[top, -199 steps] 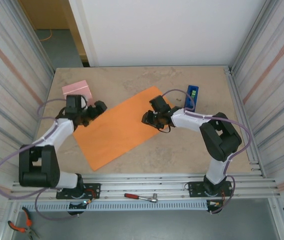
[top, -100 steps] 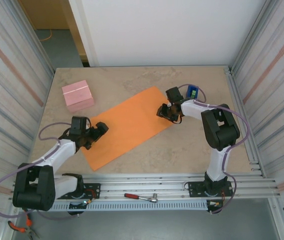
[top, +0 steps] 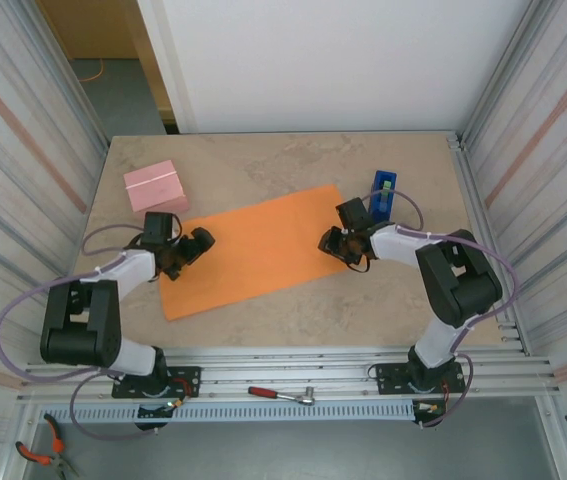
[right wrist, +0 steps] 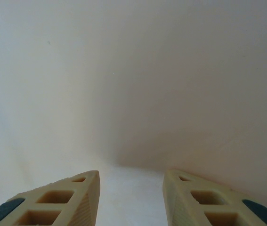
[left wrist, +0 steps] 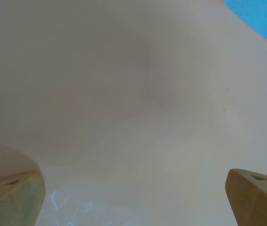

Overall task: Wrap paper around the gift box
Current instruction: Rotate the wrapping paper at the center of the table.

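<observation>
left gripper (top: 197,244) is gaping wide over the thin bright orange paper sheet (top: 253,255), right gripper (top: 329,243) half-open, both empty; small pale pink gift box (top: 155,186) is sitting off it, far-left, needing placing squarely mid-sheet.

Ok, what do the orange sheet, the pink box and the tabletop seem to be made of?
The paper: thin matte orange paper, lying flat against the table. The gift box: probably pale pink cardboard, matte, crisp edges. The table: beige mottled top with slight sheen, stone or laminate; I cannot tell which.
</observation>
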Motion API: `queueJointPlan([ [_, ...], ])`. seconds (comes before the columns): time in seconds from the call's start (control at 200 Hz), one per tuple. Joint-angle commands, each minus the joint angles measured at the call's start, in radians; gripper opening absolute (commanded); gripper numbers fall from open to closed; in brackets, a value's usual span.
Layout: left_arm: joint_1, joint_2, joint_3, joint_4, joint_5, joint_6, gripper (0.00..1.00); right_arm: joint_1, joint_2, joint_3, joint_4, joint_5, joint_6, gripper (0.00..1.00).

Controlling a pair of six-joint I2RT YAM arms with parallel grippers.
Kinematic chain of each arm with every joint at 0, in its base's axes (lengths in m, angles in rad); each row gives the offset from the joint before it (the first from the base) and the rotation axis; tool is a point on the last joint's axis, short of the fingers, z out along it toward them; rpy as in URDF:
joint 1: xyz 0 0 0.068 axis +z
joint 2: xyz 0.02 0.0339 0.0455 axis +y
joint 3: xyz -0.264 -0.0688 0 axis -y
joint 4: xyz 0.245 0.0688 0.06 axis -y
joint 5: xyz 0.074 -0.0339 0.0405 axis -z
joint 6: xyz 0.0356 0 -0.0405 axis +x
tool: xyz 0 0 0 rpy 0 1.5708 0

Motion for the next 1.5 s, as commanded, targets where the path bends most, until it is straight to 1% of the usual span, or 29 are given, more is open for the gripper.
queueJointPlan([
  [0.0, 0.014, 0.055, 0.075, -0.033, 0.001, 0.078, 0.99, 0.036, -0.028, -0.084, -0.101, 0.082, 0.112, 0.41],
  [0.165, 0.016, 0.142, 0.153, -0.054, 0.046, 0.131, 0.99, 0.057, -0.096, -0.151, -0.119, 0.138, 0.171, 0.42],
  [0.331, 0.016, 0.18, 0.167, -0.044, 0.068, 0.16, 0.98, 0.077, -0.172, -0.205, -0.173, 0.188, 0.221, 0.42],
  [0.431, 0.015, 0.194, 0.172, -0.039, 0.082, 0.168, 0.98, 0.093, -0.222, -0.259, -0.173, 0.202, 0.26, 0.42],
  [0.541, 0.009, 0.205, 0.173, -0.028, 0.096, 0.165, 0.98, 0.086, -0.264, -0.294, -0.179, 0.213, 0.274, 0.44],
  [0.706, -0.009, 0.195, 0.179, -0.026, 0.111, 0.167, 0.98, 0.036, -0.313, -0.276, -0.19, 0.173, 0.199, 0.46],
  [0.912, -0.003, 0.111, 0.204, -0.072, 0.116, 0.19, 0.98, 0.014, -0.397, -0.194, -0.217, 0.138, 0.059, 0.49],
  [1.032, 0.012, 0.071, 0.202, -0.09, 0.112, 0.193, 0.98, -0.004, -0.364, -0.125, -0.218, 0.112, -0.03, 0.5],
  [1.137, 0.022, 0.055, 0.198, -0.114, 0.099, 0.198, 0.98, -0.028, -0.301, -0.086, -0.189, 0.074, -0.088, 0.5],
  [1.303, 0.028, 0.046, 0.162, -0.11, 0.087, 0.193, 0.98, -0.056, -0.208, -0.055, -0.146, 0.038, -0.121, 0.49],
  [1.498, 0.028, 0.053, 0.11, -0.089, 0.084, 0.172, 0.98, -0.055, -0.144, -0.072, -0.116, 0.04, -0.117, 0.46],
])
